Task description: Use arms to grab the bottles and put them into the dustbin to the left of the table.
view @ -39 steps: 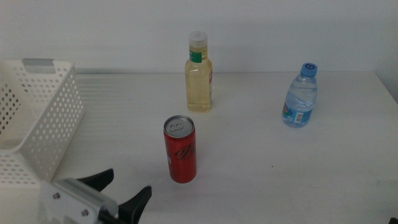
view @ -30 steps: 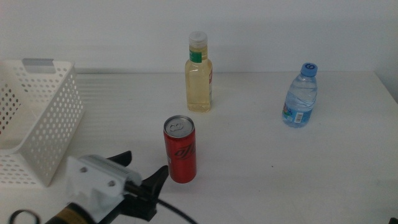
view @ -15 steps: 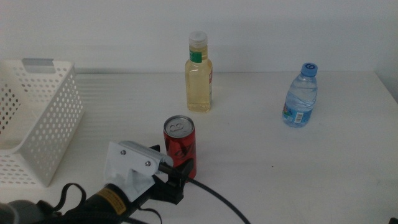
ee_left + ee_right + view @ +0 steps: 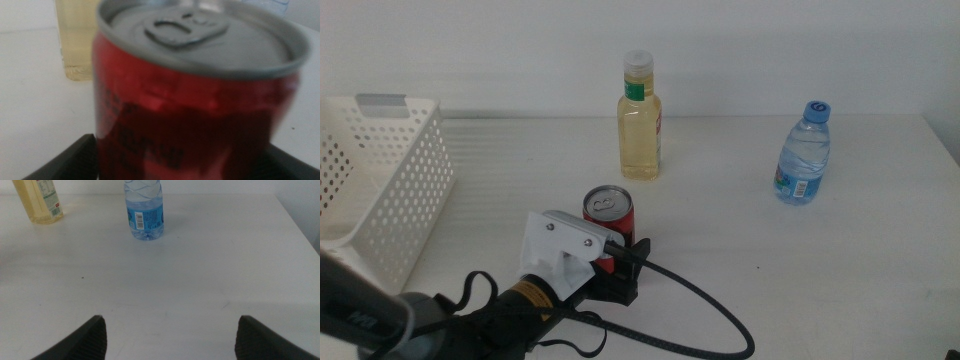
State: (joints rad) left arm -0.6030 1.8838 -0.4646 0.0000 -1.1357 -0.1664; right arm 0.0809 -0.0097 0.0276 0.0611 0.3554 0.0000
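The white tabletop [image 4: 740,210] carries everything, with the white perforated basket [image 4: 380,190] at its left edge; its inside is mostly hidden from here, and nothing can be seen in it. The left arm [image 4: 440,325] reaches in from the near left, and its claw [image 4: 620,262] sits around the lower part of the red can [image 4: 609,215], which stands upright near the middle of the tabletop. In the left wrist view the can [image 4: 195,100] fills the gap, with a dark jaw showing on each side of its base; the claw looks spread about the can's width, though whether the jaws are pressing on it cannot be told. This reads as the grasping step for the can. Next it likely calls for a firm squeeze, a lift, and a carry leftward over the basket.

The yellow bottle [image 4: 640,120] stands behind the can, the water bottle [image 4: 803,155] well to the right. The right claw [image 4: 170,330] waits wide open and empty, facing the water bottle [image 4: 144,210].
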